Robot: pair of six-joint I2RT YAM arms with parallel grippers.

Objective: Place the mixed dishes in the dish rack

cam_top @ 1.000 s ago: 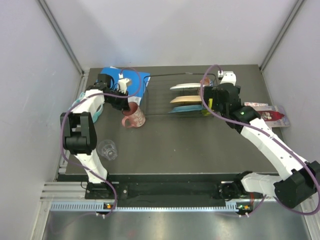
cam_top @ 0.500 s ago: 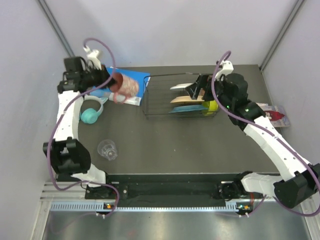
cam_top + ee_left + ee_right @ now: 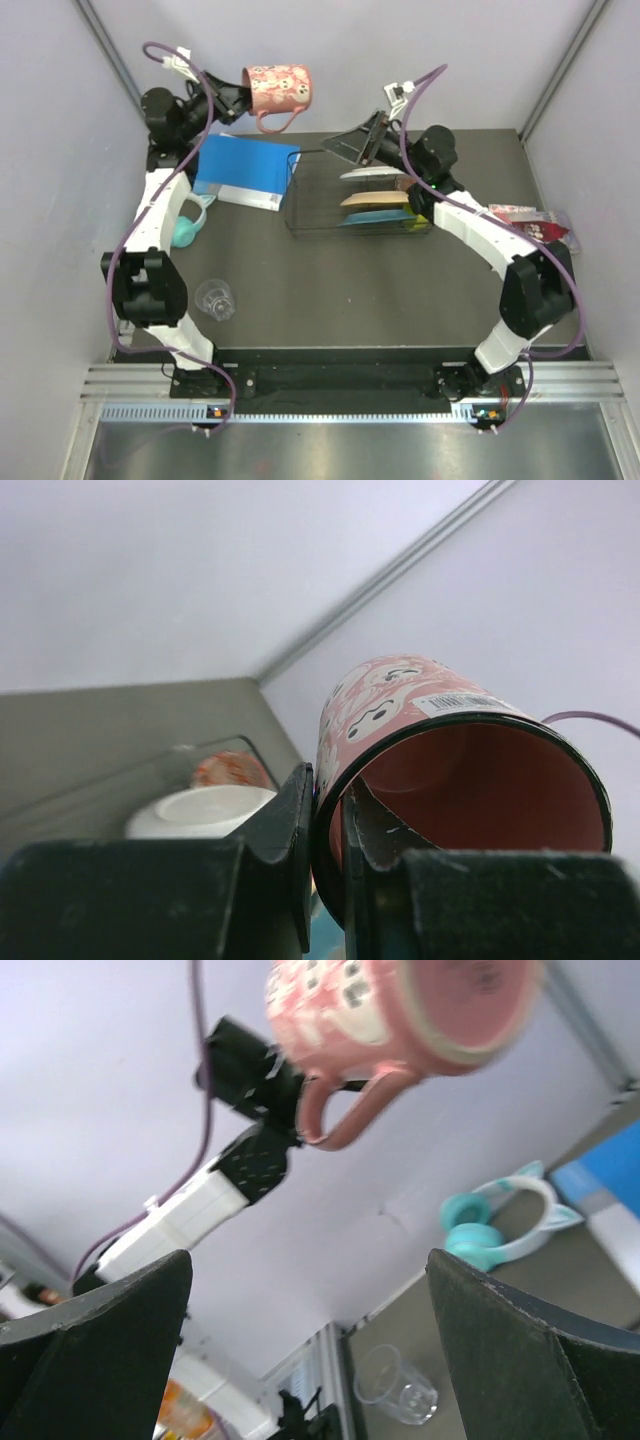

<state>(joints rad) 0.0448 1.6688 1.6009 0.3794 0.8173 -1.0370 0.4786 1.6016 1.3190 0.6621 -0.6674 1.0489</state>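
**Grey walls, a mug held high, and a long way to fall**

Grey panels close in a dark desk. The pink mug hangs well above the desk's far left corner, lying on its side. The left end effector pinches only the mug's rim wall, with one finger inside and one outside. That thin grip looks like the main risk. A quick swing or tilt could twist the mug loose and drop it onto the blue book or the rack's wire. The right end effector is spread wide and holds nothing. It is raised over the rack at the far edge, seemingly in the mug's way, so the arms could collide.

- **In the rack:** three plates stand on edge, a white plate, a peach plate and a teal plate.
- **In the air:** one mug.
- **Not yet loaded:** one clear glass near the left edge.
- **Not for loading:** one book, and one pair of headphones between book and glass.
- **Uncounted:** the bowls are too hidden to count.
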